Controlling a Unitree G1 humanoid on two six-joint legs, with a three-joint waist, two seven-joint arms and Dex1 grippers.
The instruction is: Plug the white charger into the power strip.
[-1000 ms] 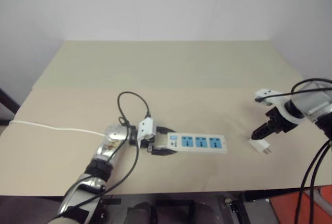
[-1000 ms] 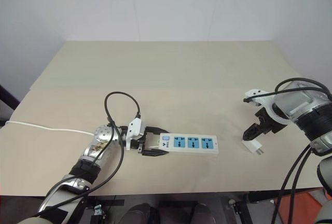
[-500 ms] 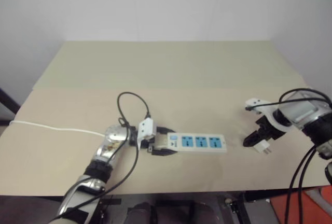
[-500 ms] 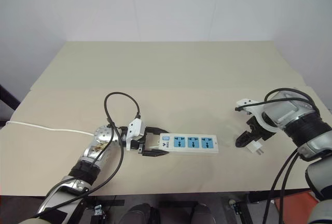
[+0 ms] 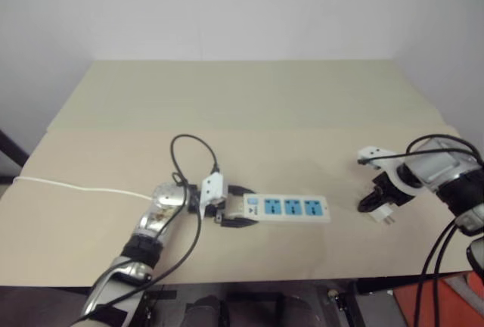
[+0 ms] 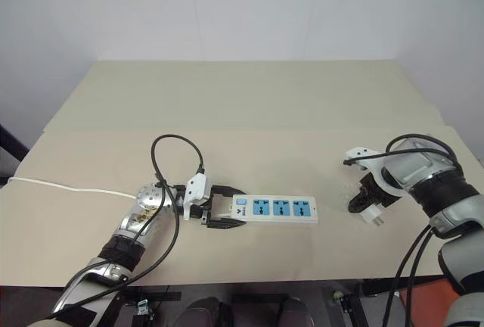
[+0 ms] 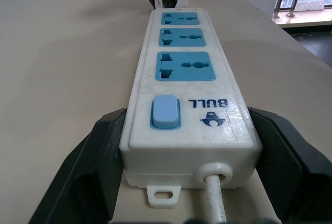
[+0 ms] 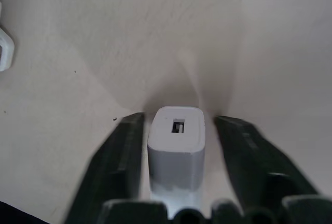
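The power strip [image 6: 276,209] lies flat near the table's front, its three blue sockets and blue switch [image 7: 165,112] facing up. My left gripper [image 6: 223,212] is shut on its cord end, one black finger [image 7: 98,151] pressed to each side. To the right, the small white charger [image 6: 372,216] lies on the table with its prongs pointing toward the front edge. My right gripper [image 6: 359,204] points steeply down over it. In the right wrist view the charger [image 8: 176,141] sits between the two fingers with a narrow gap on each side, so this gripper [image 8: 179,121] is open.
The strip's thin white cord [image 6: 68,187] runs left off the beige table [image 6: 249,107]. A black cable [image 6: 174,145] loops above my left wrist. More black cables [image 6: 423,259] hang from my right arm past the front edge. A white wall stands behind.
My right gripper has come down and shifted left, so that its fingers now straddle the charger. The left gripper and the power strip have not moved.
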